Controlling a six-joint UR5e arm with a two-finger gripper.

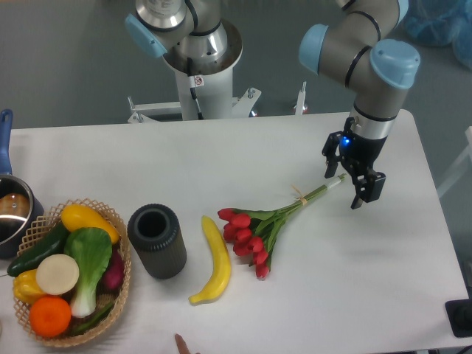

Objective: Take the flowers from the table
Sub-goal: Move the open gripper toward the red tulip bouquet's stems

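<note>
Table (221, 155): white, rounded corners, carrying everything below.

Arm (361, 51): grey with blue joint caps, reaching down from the far right; its pedestal stands behind the far edge.

Basket (122, 295): wicker, near left corner, heaped with vegetables and fruit, among them a green leafy one, a yellow pepper and an orange.

Pot (9, 214): blue-handled, at the left edge, touching the basket.

Flowers (254, 232): red tulips with green leaves, lying flat right of centre, heads toward the near left, tied stems running up to the right.

Banana (214, 262): yellow, just left of the tulip heads, apart from them.

Cup (156, 240): dark cylinder, upright, between basket and banana.

Gripper (352, 183): black, fingers spread, set over the stem tips, one finger on each side; nothing pinched.
</note>
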